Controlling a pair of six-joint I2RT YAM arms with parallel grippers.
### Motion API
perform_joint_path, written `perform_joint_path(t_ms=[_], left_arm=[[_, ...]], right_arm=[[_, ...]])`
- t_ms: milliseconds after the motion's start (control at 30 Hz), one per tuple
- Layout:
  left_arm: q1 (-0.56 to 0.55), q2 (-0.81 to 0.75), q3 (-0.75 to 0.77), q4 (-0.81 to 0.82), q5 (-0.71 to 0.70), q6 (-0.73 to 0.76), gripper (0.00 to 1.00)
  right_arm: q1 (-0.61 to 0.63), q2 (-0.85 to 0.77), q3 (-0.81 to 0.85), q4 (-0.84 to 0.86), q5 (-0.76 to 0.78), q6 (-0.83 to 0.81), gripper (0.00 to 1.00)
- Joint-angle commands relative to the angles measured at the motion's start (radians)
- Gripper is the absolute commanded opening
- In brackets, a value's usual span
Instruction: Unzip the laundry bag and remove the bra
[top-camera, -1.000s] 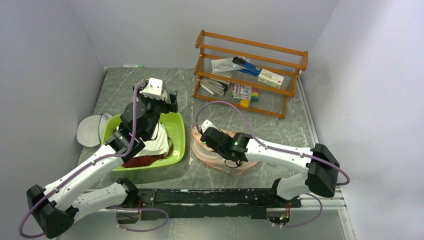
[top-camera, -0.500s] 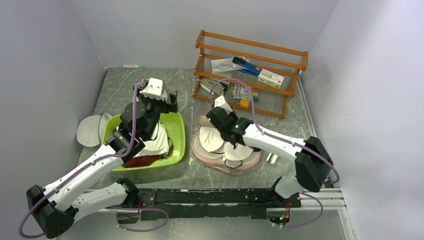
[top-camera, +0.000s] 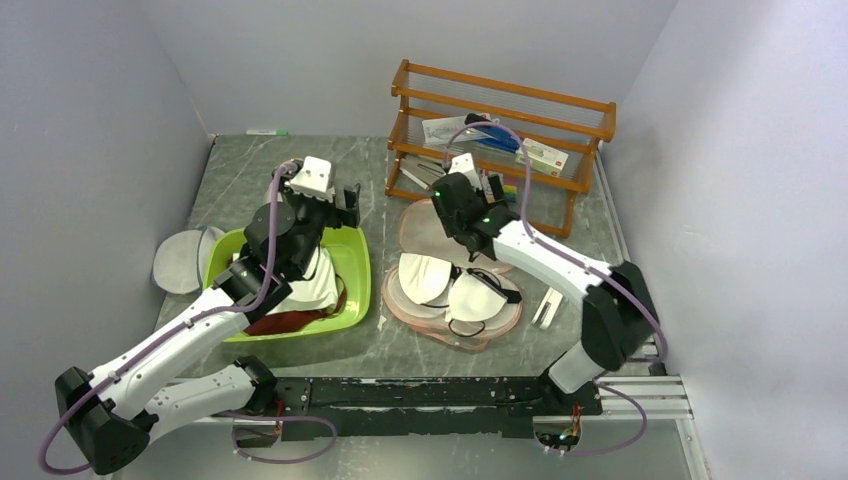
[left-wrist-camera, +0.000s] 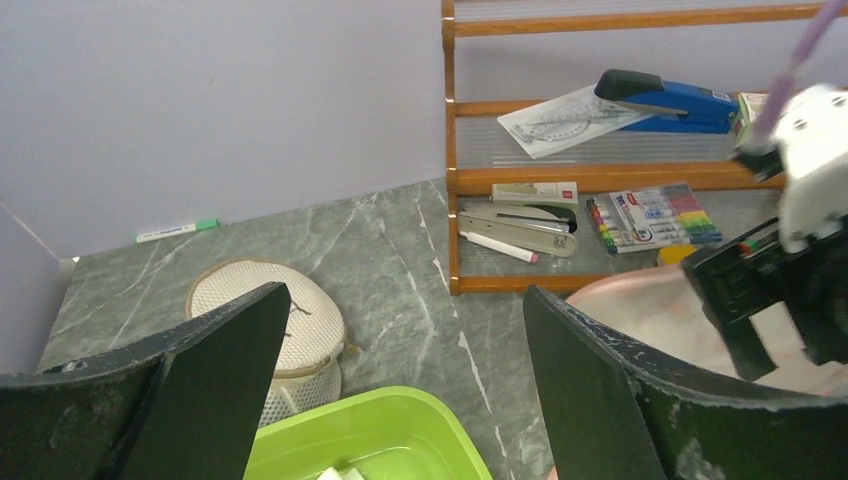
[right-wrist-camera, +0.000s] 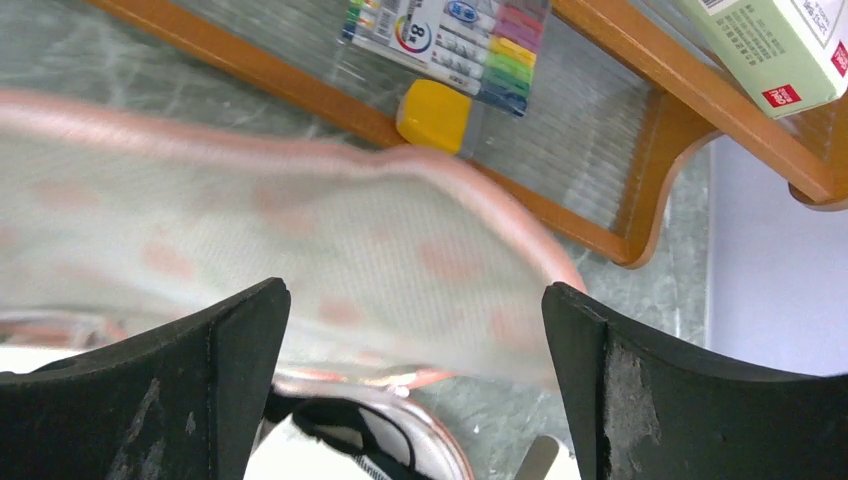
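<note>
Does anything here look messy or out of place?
The peach laundry bag lies open, its top flap folded back toward the wooden rack, leaving the white bra exposed. A green-capped marker lies stray by the back wall.

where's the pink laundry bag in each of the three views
Top external: the laundry bag lies open at centre, in front of the wooden rack.
Left wrist: lower right, a pink patch of the laundry bag below the wooden rack.
Right wrist: the laundry bag spans the middle, blurred, with a wooden rack rail above.
Shared landmark: the wooden rack.
</note>
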Motion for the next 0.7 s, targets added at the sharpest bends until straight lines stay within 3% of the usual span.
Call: perform_joint_path(t_ms=[0, 300, 467, 667], left_arm=[[0.0, 0.034, 0.044, -0.017, 0.067, -0.017, 0.98], [0.0, 0.12, 0.08, -0.058, 0.195, -0.038, 0.98], [-0.001, 0.184, 0.11, -0.079, 0.352, -0.055, 0.98], [-0.022, 0.317, 0.179, -0.133, 0.573, -0.149, 0.98]], right_arm=[[0.0, -0.154, -0.073, 0.062, -0.122, 0.033, 1.0], [-0.009, -0.196, -0.135, 0.039, -0.175, 0.073, 1.0], [-0.033, -0.27, -0.167, 0.055, -0.253, 0.13, 1.0], [-0.067, -0.473, -0.191, 0.087, -0.25, 0.156, 1.0]])
